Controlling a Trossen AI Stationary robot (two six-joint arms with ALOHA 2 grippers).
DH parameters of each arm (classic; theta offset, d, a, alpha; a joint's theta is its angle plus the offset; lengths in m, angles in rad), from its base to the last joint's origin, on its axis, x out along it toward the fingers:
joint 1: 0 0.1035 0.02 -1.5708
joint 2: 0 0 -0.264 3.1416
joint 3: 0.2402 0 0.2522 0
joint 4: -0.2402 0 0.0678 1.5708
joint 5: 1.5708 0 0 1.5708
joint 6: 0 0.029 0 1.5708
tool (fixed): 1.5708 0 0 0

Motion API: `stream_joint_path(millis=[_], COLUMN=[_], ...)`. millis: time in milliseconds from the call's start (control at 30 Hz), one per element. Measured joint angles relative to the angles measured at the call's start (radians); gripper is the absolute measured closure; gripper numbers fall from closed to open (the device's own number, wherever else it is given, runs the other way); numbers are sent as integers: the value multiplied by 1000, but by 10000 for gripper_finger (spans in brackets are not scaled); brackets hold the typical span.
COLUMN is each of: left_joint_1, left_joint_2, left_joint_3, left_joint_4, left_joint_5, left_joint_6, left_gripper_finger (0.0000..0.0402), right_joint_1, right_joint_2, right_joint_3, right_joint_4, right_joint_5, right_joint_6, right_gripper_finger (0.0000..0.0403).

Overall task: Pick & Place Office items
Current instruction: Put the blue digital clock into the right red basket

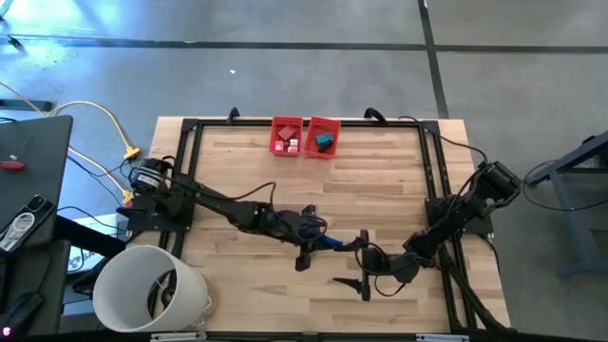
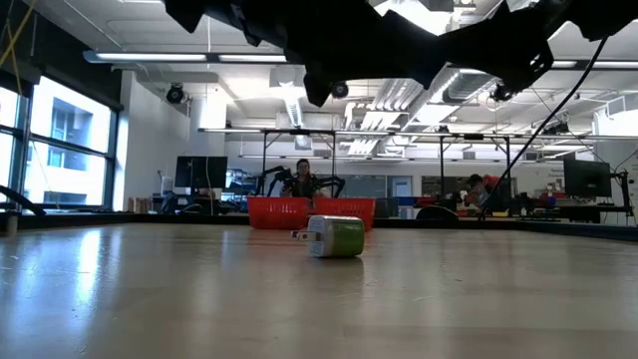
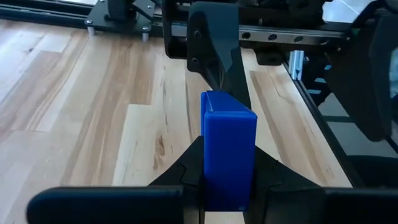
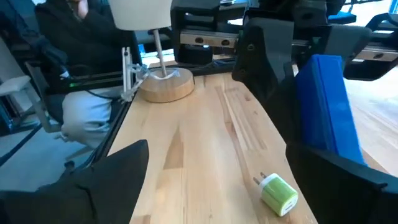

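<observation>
1. Blue is the piece in play: a blue block (image 3: 228,149), one of the office items, lies roughly level between the jaws of the left gripper (image 1: 318,241), clamped across one end and held over the middle of the near half of the desk (image 1: 380,180).
2. Landmark is the two red bins (image 1: 304,136) at the desk's far edge; the held block is well apart from them on the near side; a few small pieces, one teal, already lie inside them.
3. Right gripper (image 1: 364,269) sits just beside the block, still farther than it from the bins; its jaws stand wide and hold nothing.
4. Green-and-white charger plug (image 4: 278,193) lies loose on the desk close by the right gripper, on its side.
5. Risks, as I judge them: the grip is at one end of a long block, so a quick swing could tip or slip it; the two grippers are close, so a careless move could knock the block loose; a low move of the right gripper might clip the plug.
</observation>
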Motion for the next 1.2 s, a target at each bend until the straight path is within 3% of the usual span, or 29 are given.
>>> stream_joint_path(millis=[333, 533, 933, 1033, 1200], left_joint_1=[-32, -42, -61, -60, -60], left_joint_2=[0, -1, -1, -1, -1], left_joint_3=[0, 0, 1, 1, 1], left_joint_4=[-26, -21, -21, -21, -22], left_joint_5=[-31, -35, -19, -20, -21], left_joint_6=[17, 11, 7, 7, 6], left_gripper_finger=[353, 353, 353, 353, 353], right_joint_1=[35, -4, -66, -70, -71], right_joint_2=[0, 0, 0, 0, 0], right_joint_3=[0, 0, 0, 0, 0], right_joint_4=[-83, -129, -128, -115, -77], right_joint_5=[-37, -38, -42, -41, -40], right_joint_6=[61, 136, 100, 64, 2], right_gripper_finger=[35, 35, 38, 61, 144])
